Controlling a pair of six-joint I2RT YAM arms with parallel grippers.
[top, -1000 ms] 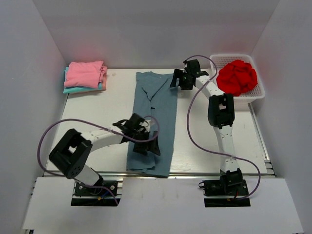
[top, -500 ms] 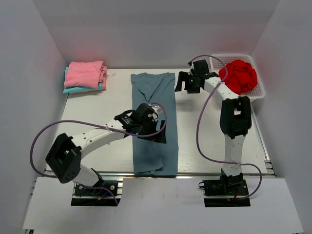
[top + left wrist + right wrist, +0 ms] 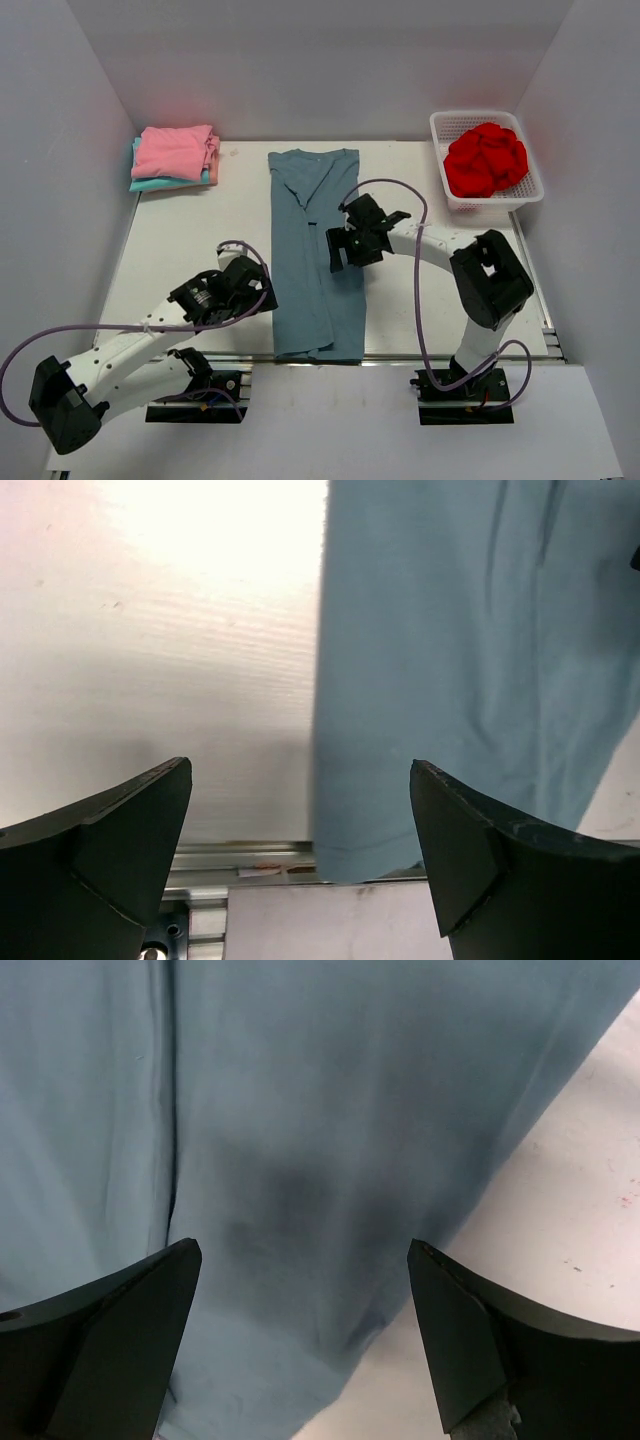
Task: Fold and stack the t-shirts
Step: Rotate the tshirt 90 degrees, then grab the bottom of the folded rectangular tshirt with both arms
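Blue-grey soft t-shirt (image 3: 310, 300) lies as a long narrow strip; left pincer (image 3: 300, 768) and right pincer (image 3: 303, 1247) gape, empty.

The teal t-shirt (image 3: 147, 186) shows only 1 thin edge under the pink t-shirt (image 3: 175, 150). The 2 wrist views crop the blue-grey t-shirt (image 3: 450, 660) (its collar out of frame).
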